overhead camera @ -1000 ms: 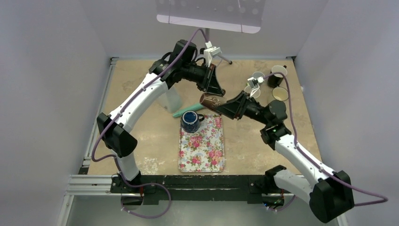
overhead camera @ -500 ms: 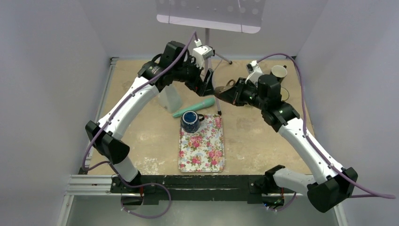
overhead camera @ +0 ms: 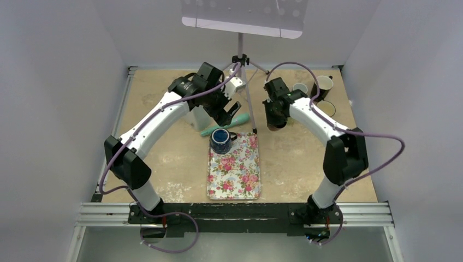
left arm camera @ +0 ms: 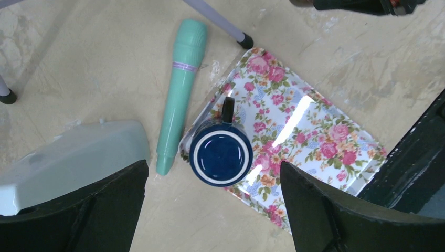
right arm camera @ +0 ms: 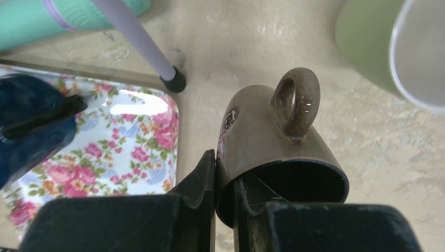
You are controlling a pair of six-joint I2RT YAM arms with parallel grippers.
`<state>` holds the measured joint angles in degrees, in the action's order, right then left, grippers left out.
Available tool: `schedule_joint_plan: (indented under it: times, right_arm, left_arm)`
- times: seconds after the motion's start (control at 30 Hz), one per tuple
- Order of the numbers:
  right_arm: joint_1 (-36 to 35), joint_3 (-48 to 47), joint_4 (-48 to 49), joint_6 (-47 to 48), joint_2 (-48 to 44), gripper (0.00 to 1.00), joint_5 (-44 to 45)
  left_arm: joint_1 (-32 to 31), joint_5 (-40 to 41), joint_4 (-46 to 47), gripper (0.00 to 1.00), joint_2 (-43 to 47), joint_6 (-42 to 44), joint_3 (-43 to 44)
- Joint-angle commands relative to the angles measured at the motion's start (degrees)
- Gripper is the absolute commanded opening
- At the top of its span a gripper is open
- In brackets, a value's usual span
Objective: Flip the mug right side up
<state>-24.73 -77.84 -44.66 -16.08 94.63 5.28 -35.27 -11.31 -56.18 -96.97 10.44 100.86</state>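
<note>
1 floral tray [overhead camera: 235, 177] seen nearest, centre | 1 blue mug [overhead camera: 220, 140] stood on its far left corner | 1 teal rod [left arm camera: 181, 94], 1 white container [left arm camera: 68, 157] laid beyond, left | left gripper [overhead camera: 233, 111] spread wide, empty, above them | 1 brown mug [right arm camera: 262, 136], mouth up, pinched at the rim by right gripper [right arm camera: 225, 181], right of the tray's far right corner | 3 cups [overhead camera: 323, 83] counted far right

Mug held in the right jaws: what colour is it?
The mug is a glossy brown outside, very dark inside. The right wrist view shows it best.
</note>
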Motion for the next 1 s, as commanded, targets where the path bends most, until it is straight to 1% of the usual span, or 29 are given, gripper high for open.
schedule_joint_plan:
  times: [0.0,0.07,0.17,0.23,0.33,0.47,0.53,0.63,0.7,0.87,0.97]
  right_arm:
    - [-0.22,-7.89,-1.75,5.19,5.77,0.00,2.50]
    - [-0.16,-10.24,-2.27,5.96,8.93,0.00,3.25]
    - [-0.16,-12.83,-2.76,6.73,13.70,0.00,3.10]
    - [-0.22,-14.39,-3.19,7.28,16.33,0.03,2.18]
    - [-0.22,-16.91,-4.28,7.58,19.60,0.12,2.07]
    - [-0.20,-20.97,-6.44,8.06,20.88,0.32,2.01]
    - [-0.15,-23.01,-7.33,8.02,20.07,0.39,2.13]
    - [-0.20,-25.21,-8.46,7.84,17.45,0.45,1.49]
    - [-0.20,-25.16,-8.31,7.14,13.71,0.48,0.99]
    - [-0.08,-19.58,-8.16,4.66,4.73,0.53,4.20]
    - [0.13,-14.56,-7.98,3.29,-0.04,0.55,6.71]
  left_arm:
    - [-0.22,1.14,-1.87,0.99,0.14,6.93,-3.45]
    - [-0.47,0.47,-2.70,1.00,0.24,9.65,-5.14]
    - [-1.08,0.68,-1.49,1.00,1.44,12.87,-8.25]
    - [-1.36,0.85,-0.44,1.00,2.14,14.04,-9.68]
    - [-1.99,0.70,-0.20,1.00,2.17,15.12,-9.76]
    - [-3.49,0.23,-0.04,1.00,0.99,16.35,-9.20]
    - [-4.72,-0.09,0.13,1.00,0.15,16.98,-8.58]
    - [-6.83,-0.45,0.63,0.99,-1.85,18.20,-7.29]
    - [-7.70,-0.29,0.75,0.97,-4.22,18.77,-5.72]
    - [-7.96,1.15,-2.63,0.82,-13.00,17.59,2.02]
    - [-8.09,1.93,-2.65,0.76,-16.51,17.77,3.66]
